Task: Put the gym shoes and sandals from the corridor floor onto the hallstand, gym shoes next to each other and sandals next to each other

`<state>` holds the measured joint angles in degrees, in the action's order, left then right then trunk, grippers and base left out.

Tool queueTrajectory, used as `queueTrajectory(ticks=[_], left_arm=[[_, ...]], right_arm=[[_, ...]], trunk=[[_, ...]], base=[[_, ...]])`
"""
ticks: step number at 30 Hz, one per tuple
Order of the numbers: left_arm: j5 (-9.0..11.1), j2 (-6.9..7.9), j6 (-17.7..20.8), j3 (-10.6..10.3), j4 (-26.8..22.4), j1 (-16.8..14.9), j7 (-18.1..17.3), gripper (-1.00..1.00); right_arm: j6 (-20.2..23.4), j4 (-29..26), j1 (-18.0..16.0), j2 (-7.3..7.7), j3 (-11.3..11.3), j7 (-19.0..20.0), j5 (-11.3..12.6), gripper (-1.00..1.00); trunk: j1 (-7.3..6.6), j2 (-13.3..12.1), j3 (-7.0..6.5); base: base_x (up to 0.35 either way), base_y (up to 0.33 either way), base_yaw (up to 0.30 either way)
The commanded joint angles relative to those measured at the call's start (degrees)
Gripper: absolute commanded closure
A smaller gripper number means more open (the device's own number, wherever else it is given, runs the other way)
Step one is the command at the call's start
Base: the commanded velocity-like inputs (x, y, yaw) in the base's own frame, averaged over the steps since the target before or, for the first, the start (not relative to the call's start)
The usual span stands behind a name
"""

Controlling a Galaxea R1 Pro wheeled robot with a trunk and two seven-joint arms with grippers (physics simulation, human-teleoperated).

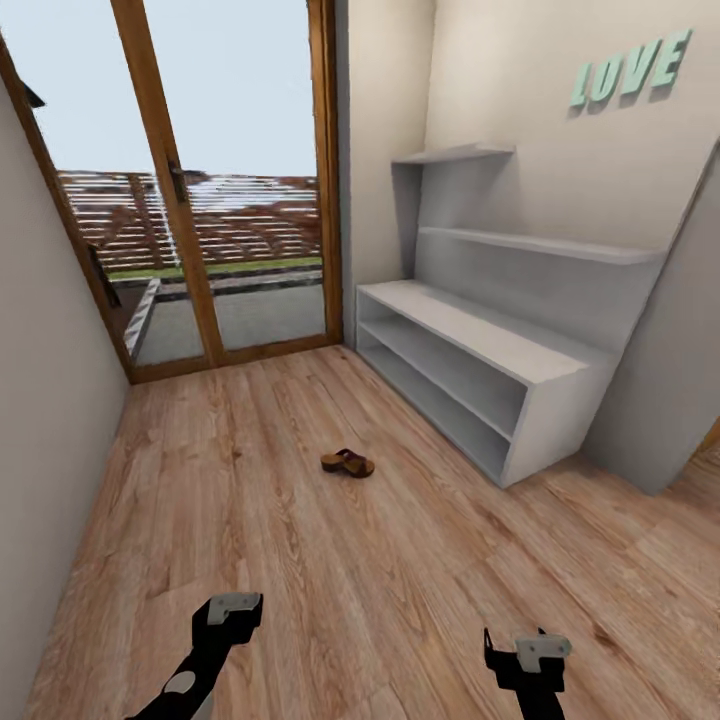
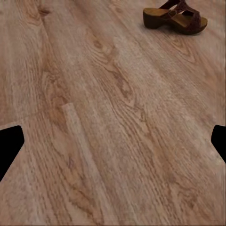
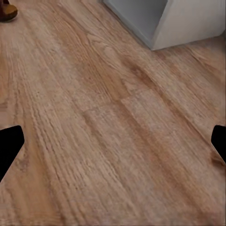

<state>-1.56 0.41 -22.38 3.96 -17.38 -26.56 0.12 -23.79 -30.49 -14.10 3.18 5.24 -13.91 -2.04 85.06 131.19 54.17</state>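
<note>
Dark brown sandals [image 1: 347, 463] lie on the wood-plank corridor floor [image 1: 300, 560], mid-corridor; whether it is one or two pressed together I cannot tell. The left wrist view shows them [image 2: 175, 19] well ahead of my left gripper [image 2: 113, 146], whose fingertips [image 2: 10, 148] stand wide apart with nothing between. The pale grey hallstand [image 1: 480, 335] stands against the right wall, its top and shelves bare. My left gripper [image 1: 232, 610] and right gripper [image 1: 528, 650] hover low over the floor near me. The right gripper [image 3: 113, 146] is open and holds nothing. The gym shoes are out of view.
A wood-framed glass door [image 1: 190, 190] closes the corridor's far end. Plain walls flank both sides, with "LOVE" letters [image 1: 630, 70] above the hallstand. The hallstand's near corner [image 3: 174, 23] and a sandal's edge [image 3: 7, 10] show in the right wrist view.
</note>
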Motion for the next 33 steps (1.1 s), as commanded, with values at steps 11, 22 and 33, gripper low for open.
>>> queueTrajectory(ticks=[11,22,33], left_arm=[[-0.15,-0.03,-0.21,0.17,0.08,0.01,-0.02,-1.00],[-0.18,-0.10,-0.25,0.17,0.07,0.01,0.01,-1.00],[-0.20,-0.16,-0.21,0.17,0.10,0.50,-0.16,-1.00]], right_arm=[[-0.20,1.63,-0.06,0.10,-4.94,-0.79,-0.24,-1.00],[-0.22,3.87,-0.05,0.77,-5.22,-0.85,-0.14,-1.00],[-0.23,4.62,-0.06,0.66,-5.17,-0.85,0.09,-1.00]], trunk=[[0.02,0.02,0.69],[0.02,0.02,1.53],[0.02,0.02,2.47]], base=[[0.336,-0.008,-0.230],[0.275,-0.140,-0.190],[0.040,-0.018,-0.135]])
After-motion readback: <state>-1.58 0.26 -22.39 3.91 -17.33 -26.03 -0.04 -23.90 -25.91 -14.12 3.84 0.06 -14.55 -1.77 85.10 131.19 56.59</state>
